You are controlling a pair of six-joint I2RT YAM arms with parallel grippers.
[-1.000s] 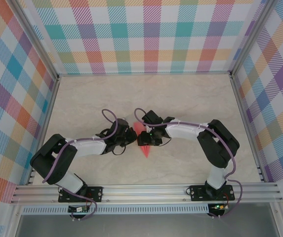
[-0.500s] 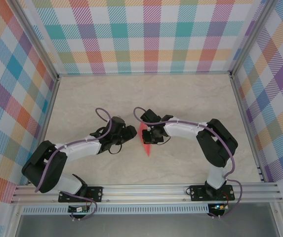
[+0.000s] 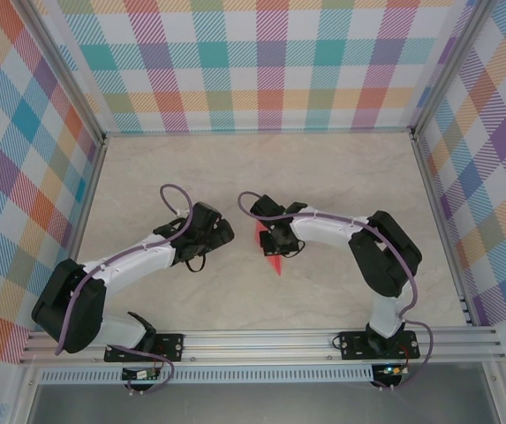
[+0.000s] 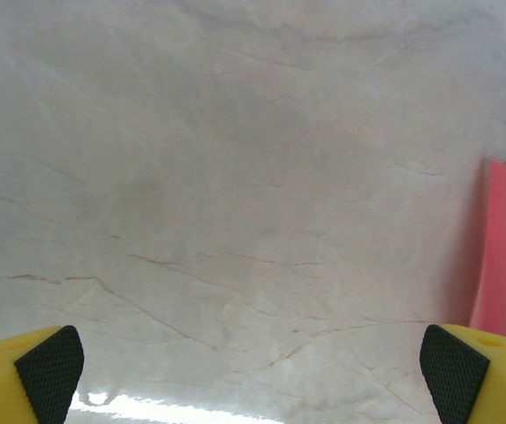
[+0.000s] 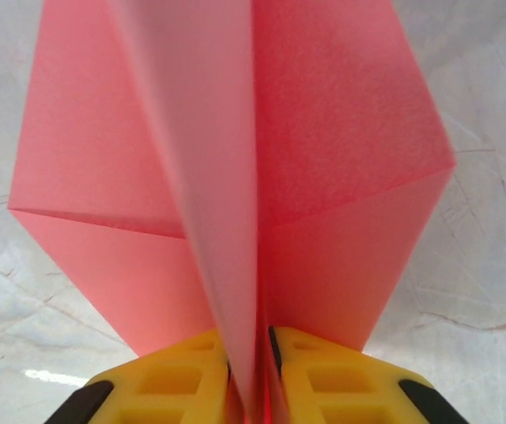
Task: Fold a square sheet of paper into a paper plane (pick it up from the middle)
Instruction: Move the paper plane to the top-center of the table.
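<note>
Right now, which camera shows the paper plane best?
Right wrist view: the paper plane sits close up, folds and centre ridge clear, pinched in the right tool. Top external shows it small, partly under that tool; left wrist catches a pink strip at the frame's right edge.

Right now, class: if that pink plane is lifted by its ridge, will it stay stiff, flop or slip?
Probably stiff lengthwise: the plane has a folded centre ridge. Its thin wings may sag, spreading unsupported to each side. Slipping seems unlikely, since the right jaws pinch the ridge.
</note>
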